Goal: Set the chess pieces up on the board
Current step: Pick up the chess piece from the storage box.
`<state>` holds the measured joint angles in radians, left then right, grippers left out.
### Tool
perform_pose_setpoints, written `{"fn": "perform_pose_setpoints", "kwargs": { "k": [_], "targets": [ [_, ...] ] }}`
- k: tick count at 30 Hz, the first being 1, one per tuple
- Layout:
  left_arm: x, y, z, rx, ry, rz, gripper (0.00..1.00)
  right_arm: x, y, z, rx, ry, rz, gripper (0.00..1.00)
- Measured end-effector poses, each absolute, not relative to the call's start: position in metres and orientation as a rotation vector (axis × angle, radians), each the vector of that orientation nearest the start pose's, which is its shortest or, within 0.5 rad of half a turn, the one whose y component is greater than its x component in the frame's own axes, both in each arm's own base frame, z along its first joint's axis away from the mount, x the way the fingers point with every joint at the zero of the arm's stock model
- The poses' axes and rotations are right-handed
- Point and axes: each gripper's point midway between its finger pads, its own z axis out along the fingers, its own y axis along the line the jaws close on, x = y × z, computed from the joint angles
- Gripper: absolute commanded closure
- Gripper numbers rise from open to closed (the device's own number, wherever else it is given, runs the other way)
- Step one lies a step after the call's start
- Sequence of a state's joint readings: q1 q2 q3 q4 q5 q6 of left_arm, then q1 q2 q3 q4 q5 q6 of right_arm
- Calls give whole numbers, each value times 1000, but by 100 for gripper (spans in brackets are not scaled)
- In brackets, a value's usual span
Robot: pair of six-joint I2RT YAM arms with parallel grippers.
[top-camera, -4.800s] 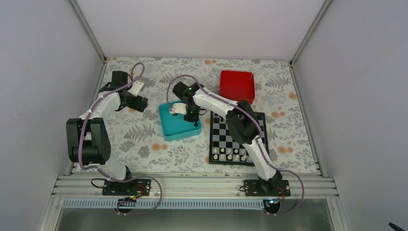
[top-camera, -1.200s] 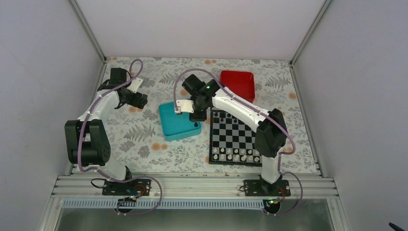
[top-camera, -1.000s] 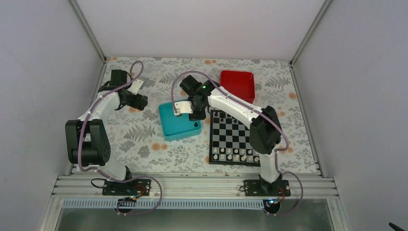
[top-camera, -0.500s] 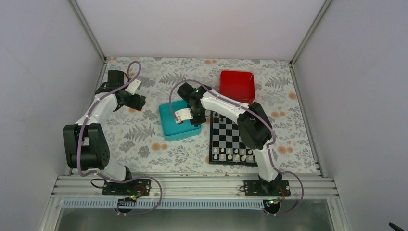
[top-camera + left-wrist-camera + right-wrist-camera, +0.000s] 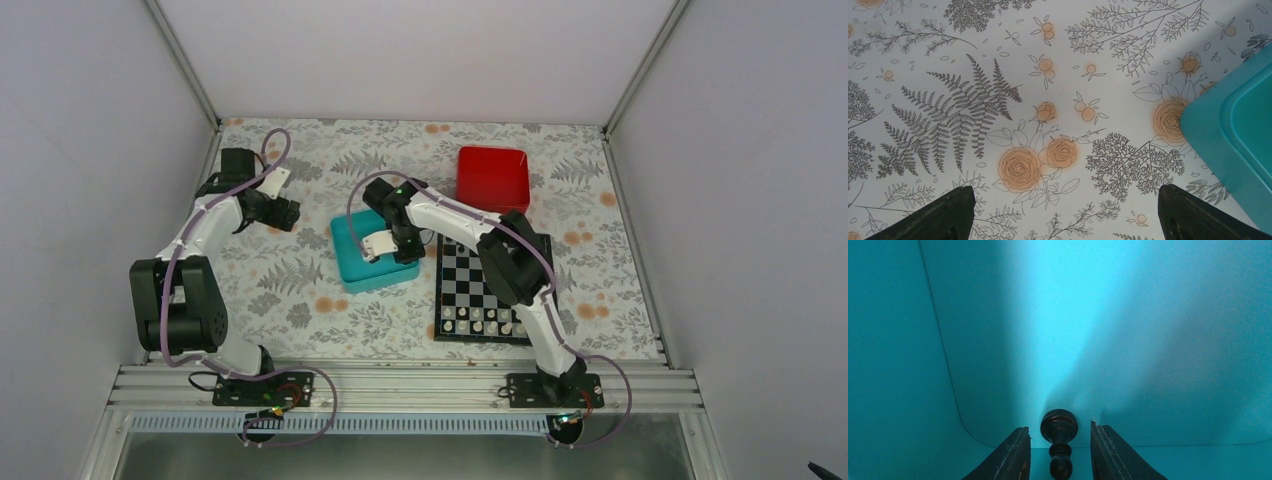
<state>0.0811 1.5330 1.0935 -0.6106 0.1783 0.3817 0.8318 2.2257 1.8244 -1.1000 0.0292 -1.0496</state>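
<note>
In the right wrist view a black pawn lies on its side on the floor of the teal tray, near a corner. My right gripper is open, with one finger on each side of the pawn and a small gap on both sides. From above, the right gripper is down inside the teal tray. The checkered board lies right of the tray, partly hidden by the right arm. My left gripper is open and empty above the floral cloth; in the top view the left gripper is at the far left.
Pale pieces stand in the board's two near rows. A red tray sits behind the board. The teal tray's edge shows at the right of the left wrist view. Walls enclose the table on three sides.
My right gripper has shifted slightly in the teal tray, around the pawn. The left arm has shifted slightly.
</note>
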Motion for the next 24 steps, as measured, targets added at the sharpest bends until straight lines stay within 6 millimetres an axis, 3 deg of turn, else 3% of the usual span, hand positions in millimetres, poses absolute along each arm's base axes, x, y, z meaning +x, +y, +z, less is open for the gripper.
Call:
{"fn": "perform_pose_setpoints", "kwargs": {
  "k": [17,24],
  "targets": [
    [376,3,116,439,2556,-84,9,309,318,39,-2510,1866,-176,70],
    [374,5,117,434,2555,-84,9,305,316,40,-2529,1865,-210,79]
  ]
}}
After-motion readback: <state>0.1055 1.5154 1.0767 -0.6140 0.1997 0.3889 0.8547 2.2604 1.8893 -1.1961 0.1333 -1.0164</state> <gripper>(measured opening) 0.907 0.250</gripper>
